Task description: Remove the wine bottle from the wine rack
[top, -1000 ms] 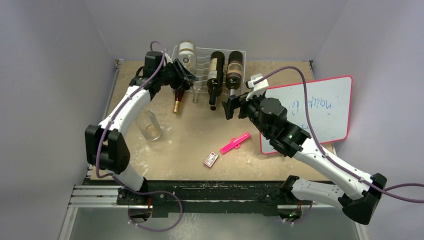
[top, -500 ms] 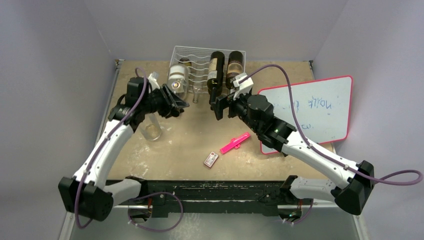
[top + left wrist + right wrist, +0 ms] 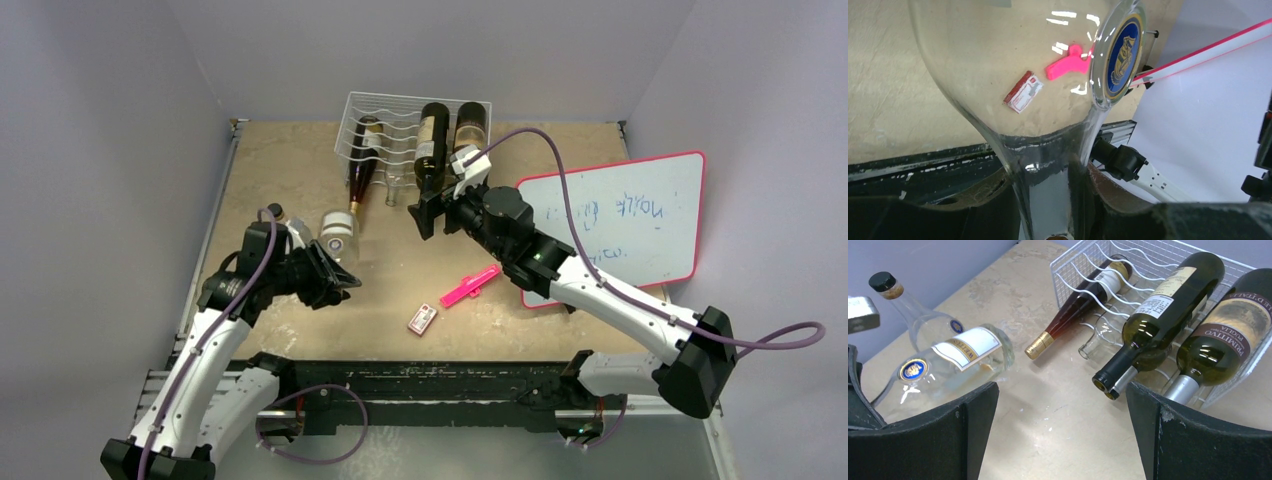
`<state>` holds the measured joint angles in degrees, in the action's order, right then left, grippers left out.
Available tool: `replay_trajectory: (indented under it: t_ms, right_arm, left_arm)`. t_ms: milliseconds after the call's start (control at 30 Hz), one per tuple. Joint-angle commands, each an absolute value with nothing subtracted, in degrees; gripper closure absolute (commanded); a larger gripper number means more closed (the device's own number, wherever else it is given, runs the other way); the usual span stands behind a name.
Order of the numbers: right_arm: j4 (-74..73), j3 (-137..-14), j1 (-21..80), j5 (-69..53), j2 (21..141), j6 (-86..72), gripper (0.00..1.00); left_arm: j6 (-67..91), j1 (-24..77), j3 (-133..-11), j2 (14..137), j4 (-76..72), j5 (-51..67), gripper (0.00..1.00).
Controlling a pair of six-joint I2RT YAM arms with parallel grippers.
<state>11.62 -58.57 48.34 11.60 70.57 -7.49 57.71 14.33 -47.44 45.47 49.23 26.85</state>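
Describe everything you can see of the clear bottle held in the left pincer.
The clear bottle is colourless glass and looks empty. It has a white, gold-edged label and a round blue-and-gold medallion on its shoulder. It is tilted nearly level, fully out of the wine rack, over the table's left front. The left pincer is shut on its neck. Whether it touches the table is unclear.
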Motion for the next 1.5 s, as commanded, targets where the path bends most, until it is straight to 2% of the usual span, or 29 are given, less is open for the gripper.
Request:
replay_trajectory:
  t_ms: [0,333,600,700,767,900,1067,1333,1467]
  right_arm:
    - [16.53,-57.97,48.52,10.49,70.29,-7.51,0.00]
    - [16.85,-56.31,48.47,10.29,70.27,-8.35,0.00]
    - [17.33,-56.16,48.52,8.97,71.17,-8.86,0.00]
    - [18.95,-55.90,48.56,2.06,72.25,-5.90,0.00]
    - [23.05,-52.69,49.59,-2.13,73.11,-1.84,0.00]
    - [37.48,-44.17,57.27,-4.84,73.46,12.07,0.00]
    - [55.75,-34.92,57.85,-15.30,77.32,22.54,0.02]
    - [66.87,-40.25,58.89,-21.24,91.34,25.12,0.01]
    - [73.87,-41.64,60.24,-19.79,95.79,25.31,0.00]
  left_arm:
    - [58.78,14.41,-45.75,41.26,37.39,26.89,1.00]
    - [62.02,14.41,-39.26,41.37,37.22,28.42,1.00]
    - [67.89,14.41,-39.51,42.00,40.23,29.61,1.00]
    - [68.86,14.41,-41.27,42.68,41.46,29.37,0.91]
    - [68.71,14.41,-42.78,43.51,42.68,29.39,0.88]
    - [68.32,14.37,-46.09,45.63,45.28,29.62,0.88]
    - [68.61,14.38,-49.36,47.68,46.89,30.36,0.88]
    - [71.92,14.33,-52.10,49.08,46.41,32.15,0.90]
    - [76.39,14.33,-51.03,48.95,43.58,33.81,0.90]
